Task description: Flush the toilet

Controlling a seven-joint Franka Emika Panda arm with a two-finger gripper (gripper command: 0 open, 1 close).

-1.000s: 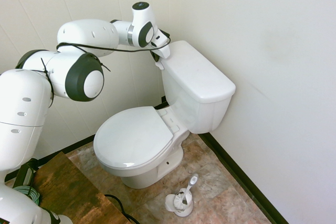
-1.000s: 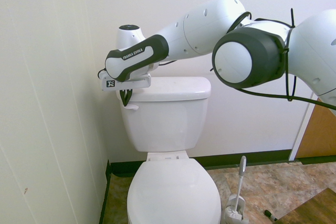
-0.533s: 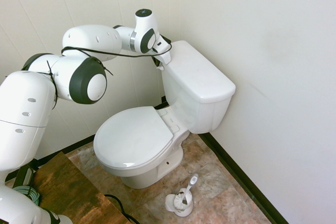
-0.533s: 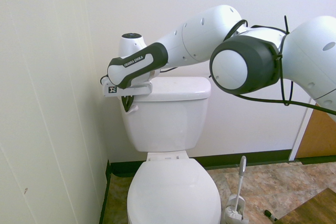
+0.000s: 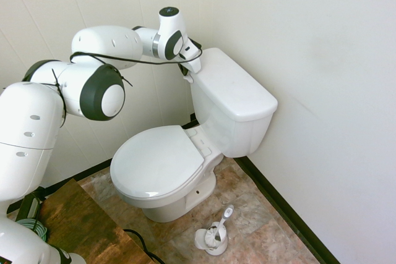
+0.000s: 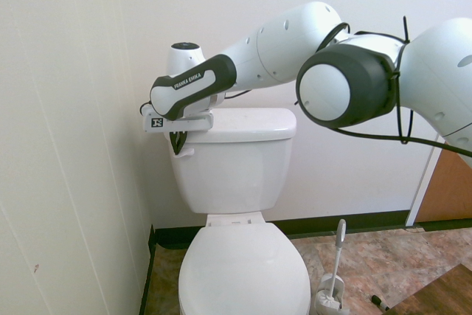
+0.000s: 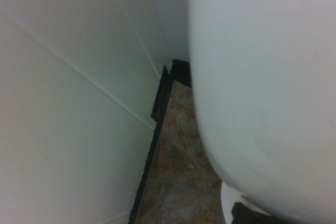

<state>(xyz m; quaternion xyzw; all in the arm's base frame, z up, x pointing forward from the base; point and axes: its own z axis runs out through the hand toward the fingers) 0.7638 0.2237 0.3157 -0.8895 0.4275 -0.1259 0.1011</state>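
The toilet (image 5: 204,134) stands in the corner of the room, its boxy tank (image 6: 232,156) backed against the rear wall and its side close to the paneled wall (image 6: 66,145). In the second exterior view the closed seat lid (image 6: 243,271) lies at 6 o'clock from the tank. The small white flush lever (image 6: 184,150) sticks out from the tank's upper front corner on the paneled-wall side, at about 9 o'clock from the tank's middle.

The gripper (image 6: 175,142) hangs steeply downward at that same corner, just above the lever; its dark fingers are pressed together with nothing between them. Whether they touch the lever cannot be told. In the first exterior view the gripper (image 5: 185,72) sits at 10 o'clock from the tank lid.

The wrist view shows the tank's blurred white side (image 7: 262,87), the paneled wall and a strip of brown tiled floor (image 7: 176,150) between them.

A toilet-brush holder (image 5: 212,236) stands on the floor at 5 o'clock from the bowl.
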